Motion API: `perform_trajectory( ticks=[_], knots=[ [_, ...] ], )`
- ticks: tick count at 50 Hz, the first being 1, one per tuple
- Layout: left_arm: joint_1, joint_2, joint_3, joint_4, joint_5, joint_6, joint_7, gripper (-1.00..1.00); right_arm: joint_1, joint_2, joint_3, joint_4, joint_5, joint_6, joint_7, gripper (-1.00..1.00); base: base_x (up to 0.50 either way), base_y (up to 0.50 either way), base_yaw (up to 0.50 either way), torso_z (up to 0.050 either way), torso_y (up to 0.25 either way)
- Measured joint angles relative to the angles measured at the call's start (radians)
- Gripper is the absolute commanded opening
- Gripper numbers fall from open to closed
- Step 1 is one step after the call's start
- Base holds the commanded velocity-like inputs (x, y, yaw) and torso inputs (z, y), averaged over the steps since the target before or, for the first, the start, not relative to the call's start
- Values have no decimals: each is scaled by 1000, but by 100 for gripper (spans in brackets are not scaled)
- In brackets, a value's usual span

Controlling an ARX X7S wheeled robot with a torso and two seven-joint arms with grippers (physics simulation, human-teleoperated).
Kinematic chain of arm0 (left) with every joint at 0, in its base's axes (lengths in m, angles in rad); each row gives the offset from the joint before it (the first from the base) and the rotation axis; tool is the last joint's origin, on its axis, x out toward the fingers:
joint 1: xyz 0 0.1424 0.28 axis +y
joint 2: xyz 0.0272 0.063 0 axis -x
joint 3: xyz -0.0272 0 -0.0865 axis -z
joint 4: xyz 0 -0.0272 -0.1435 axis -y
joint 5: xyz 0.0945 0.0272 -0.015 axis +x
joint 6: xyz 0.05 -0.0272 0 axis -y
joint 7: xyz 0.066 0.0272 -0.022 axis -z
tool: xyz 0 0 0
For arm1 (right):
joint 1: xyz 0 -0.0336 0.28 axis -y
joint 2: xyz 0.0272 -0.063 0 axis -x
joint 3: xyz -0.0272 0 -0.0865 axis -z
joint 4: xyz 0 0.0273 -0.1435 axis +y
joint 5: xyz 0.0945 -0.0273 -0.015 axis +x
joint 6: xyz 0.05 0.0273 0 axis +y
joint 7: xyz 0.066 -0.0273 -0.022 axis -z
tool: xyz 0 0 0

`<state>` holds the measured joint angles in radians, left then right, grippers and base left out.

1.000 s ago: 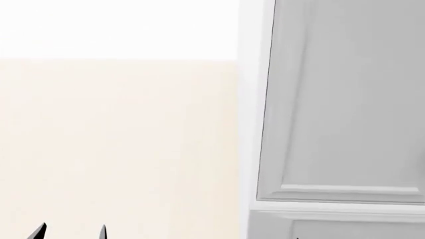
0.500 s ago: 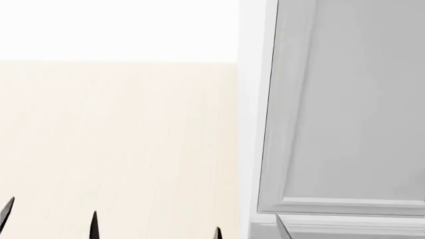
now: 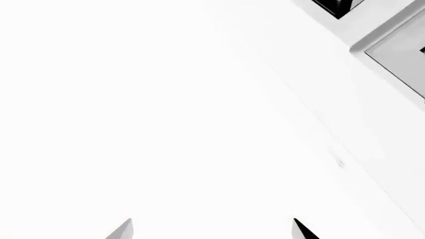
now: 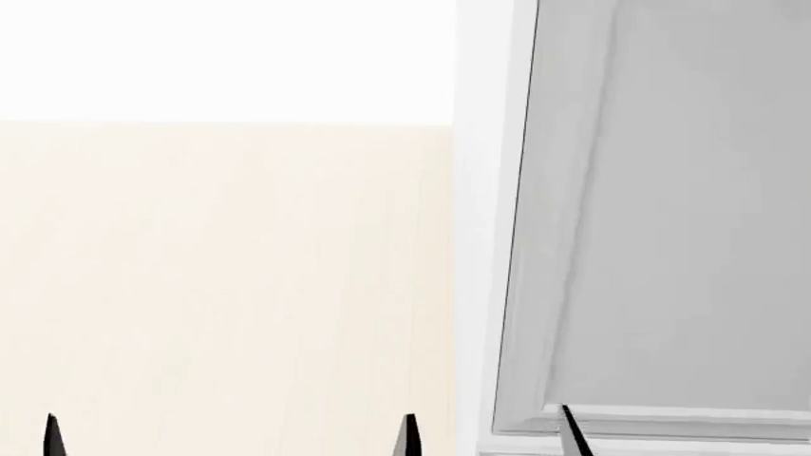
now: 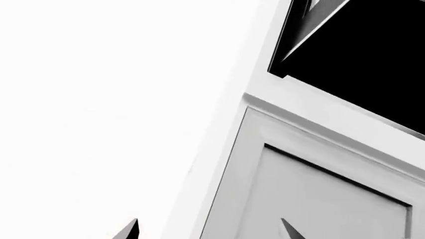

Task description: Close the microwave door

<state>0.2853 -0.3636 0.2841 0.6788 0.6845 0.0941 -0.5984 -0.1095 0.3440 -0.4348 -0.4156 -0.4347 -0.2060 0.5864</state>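
Observation:
The microwave door does not show clearly in any view. A black recess [image 5: 362, 55] with a slanted grey panel edge [image 5: 312, 25] sits above a white cabinet door [image 5: 319, 199] in the right wrist view; I cannot tell whether it is the microwave. My right gripper [image 5: 209, 230] is open, its two tips pointing at that cabinet's edge, with nothing between them. My left gripper [image 3: 212, 230] is open too, facing a bare white wall. In the head view only dark fingertips [image 4: 405, 439] poke up at the lower edge.
A tall grey-white panelled cabinet door [image 4: 671, 218] fills the right of the head view, with its white frame [image 4: 481, 237] beside it. A cream wall [image 4: 228, 285] takes up the left. A small black corner [image 3: 335, 6] shows in the left wrist view.
The head view has shifted, so the cabinet door's lower moulding sits lower in the frame. Two fingertips have come into view near the cabinet edge, and the left-hand tips have moved sideways.

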Motion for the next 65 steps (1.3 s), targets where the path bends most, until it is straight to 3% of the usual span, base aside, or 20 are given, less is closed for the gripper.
perform_trajectory(
  ticks=[13,35,65],
  knots=[
    [18,-4,1,35,47,-1,-14,100,-9,8,2,-18,-29,-20,32,100,476,0,0,0,1],
    [18,-9,10,42,70,-3,-18,100,-30,7,17,-110,-62,16,38,100,0,0,0,0,0],
    [18,-8,21,55,88,-15,-13,100,85,-57,-21,-434,-193,264,-245,100,0,0,0,0,0]
  ],
)
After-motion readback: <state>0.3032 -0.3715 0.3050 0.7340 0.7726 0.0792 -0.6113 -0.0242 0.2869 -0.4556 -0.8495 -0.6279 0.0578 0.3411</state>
